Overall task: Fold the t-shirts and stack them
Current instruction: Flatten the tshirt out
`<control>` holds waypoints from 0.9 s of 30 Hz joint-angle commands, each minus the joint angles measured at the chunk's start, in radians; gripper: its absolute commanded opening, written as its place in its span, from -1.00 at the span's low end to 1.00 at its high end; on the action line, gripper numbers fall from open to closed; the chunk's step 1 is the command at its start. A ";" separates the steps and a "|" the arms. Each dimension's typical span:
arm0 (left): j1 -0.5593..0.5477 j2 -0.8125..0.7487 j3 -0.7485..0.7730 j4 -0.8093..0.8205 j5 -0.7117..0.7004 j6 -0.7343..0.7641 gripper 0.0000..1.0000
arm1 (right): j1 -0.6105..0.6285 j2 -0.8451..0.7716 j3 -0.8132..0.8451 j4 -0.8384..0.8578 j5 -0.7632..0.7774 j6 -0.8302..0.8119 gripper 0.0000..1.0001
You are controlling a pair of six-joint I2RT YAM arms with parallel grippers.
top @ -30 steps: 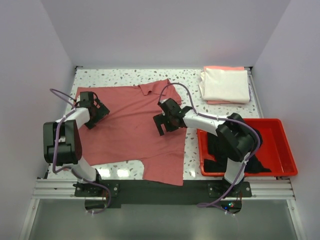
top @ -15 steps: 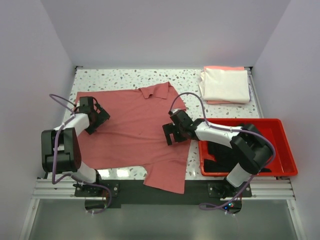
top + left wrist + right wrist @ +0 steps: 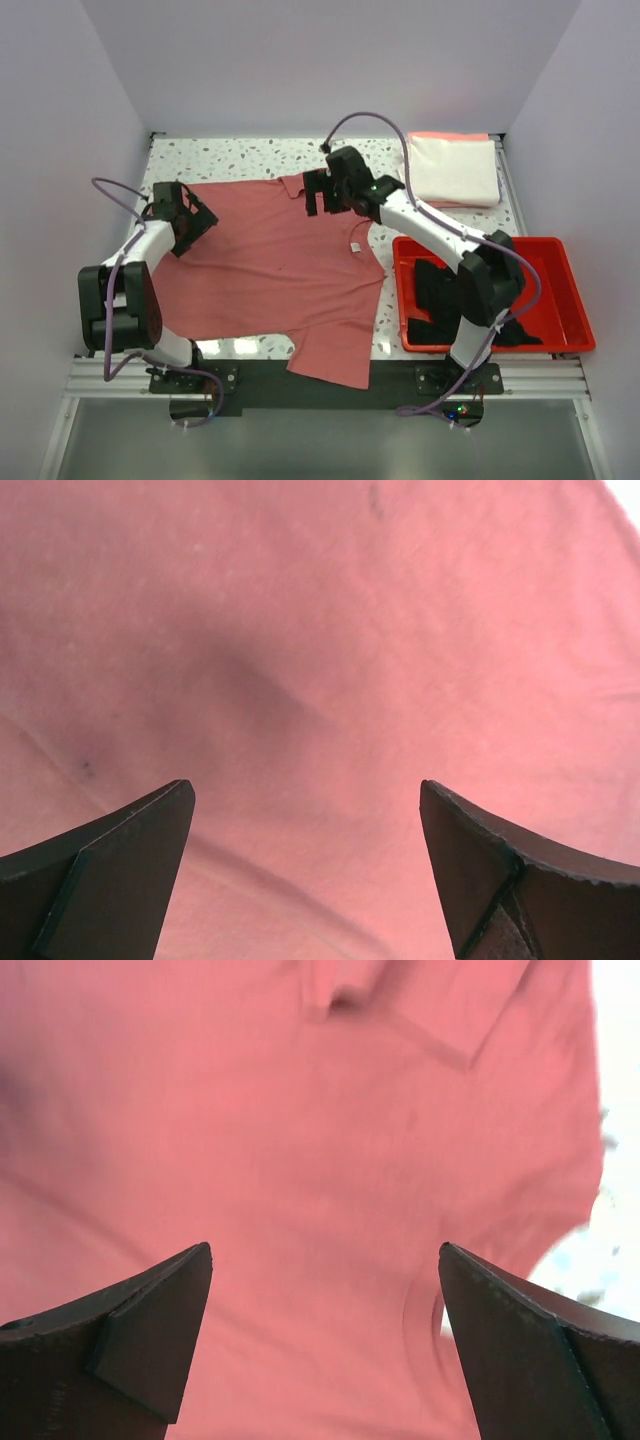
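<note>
The dusty rose-red t-shirt lies spread flat on the speckled table, collar at the right side. My left gripper is open and empty over its left side; the left wrist view shows only red cloth between the open fingers. My right gripper is open and empty over the far sleeve; the right wrist view shows red cloth below it. The cream-white t-shirt lies folded on the peach-pink one at the far right. The black t-shirt is bunched in the tray.
The rigid red tray stands at the near right, beside the red shirt's right edge. White walls close in the table on three sides. A small white tag lies on the red shirt.
My right gripper has moved from the shirt's right side away to the far sleeve. The shirt's right side now lies flatter and further right. My left gripper has risen slightly.
</note>
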 commanded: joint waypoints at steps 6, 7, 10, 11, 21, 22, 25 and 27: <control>0.004 0.067 0.076 0.024 0.009 0.017 1.00 | -0.134 0.373 0.379 0.104 -0.094 -0.151 0.77; 0.002 0.085 0.077 0.023 0.008 0.019 1.00 | -0.133 0.401 0.402 0.123 -0.120 -0.208 0.75; 0.002 0.113 0.082 0.026 0.004 0.023 1.00 | -0.133 0.515 0.496 0.132 -0.190 -0.438 0.74; 0.002 0.118 0.080 0.026 0.003 0.025 1.00 | -0.131 0.540 0.522 0.120 -0.185 -0.473 0.74; 0.002 0.176 0.082 0.038 -0.005 0.029 1.00 | -0.133 0.707 0.648 0.218 -0.099 -0.546 0.76; 0.002 0.184 0.082 0.038 -0.005 0.029 1.00 | -0.131 0.727 0.653 0.235 -0.087 -0.538 0.76; 0.002 0.190 0.085 0.035 -0.011 0.034 1.00 | -0.133 0.768 0.706 0.261 0.003 -0.512 0.70; 0.004 0.193 0.085 0.032 -0.022 0.039 1.00 | -0.133 0.817 0.769 0.260 0.083 -0.514 0.65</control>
